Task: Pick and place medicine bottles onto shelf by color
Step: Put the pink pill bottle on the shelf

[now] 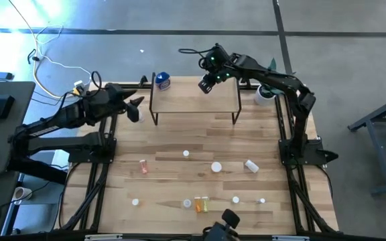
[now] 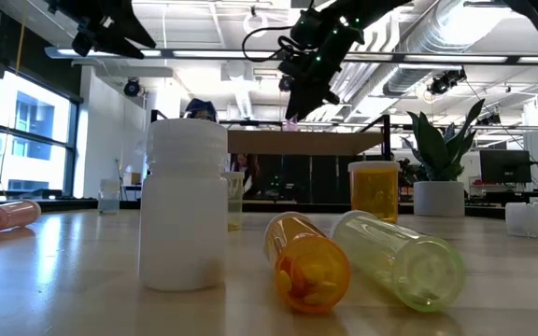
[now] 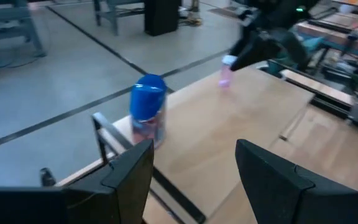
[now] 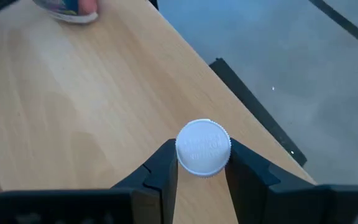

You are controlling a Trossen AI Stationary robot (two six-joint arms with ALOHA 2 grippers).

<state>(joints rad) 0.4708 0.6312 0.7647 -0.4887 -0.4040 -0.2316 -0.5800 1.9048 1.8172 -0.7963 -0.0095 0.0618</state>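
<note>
The light-wood shelf (image 1: 193, 102) stands at the table's far middle. A blue-topped bottle (image 1: 163, 82) stands upright on its far left corner and also shows in the left wrist view (image 3: 148, 111). My right gripper (image 1: 208, 83) hangs over the shelf's far edge, shut on a small pink bottle with a white cap (image 3: 226, 70). My left gripper (image 1: 137, 107) is open and empty, just left of the shelf. Several small white, pink and orange bottles lie or stand on the table's near half, among them a pink one (image 1: 143, 166) and an orange one (image 1: 200, 203). My right gripper pinches the white cap (image 4: 186, 155) of the pink bottle between its two fingers, on opposite sides of the cap. The fingers come from above, pointing down. The bottle hangs upright below them over the shelf board (image 4: 73, 112); whether its base touches the board, I cannot tell.
A potted green plant (image 1: 265, 92) stands right of the shelf. In the low view a white bottle (image 2: 187, 215), a lying orange bottle (image 2: 308, 266) and a lying pale bottle (image 2: 402, 257) stand close to the near edge. The shelf's middle and right are bare.
</note>
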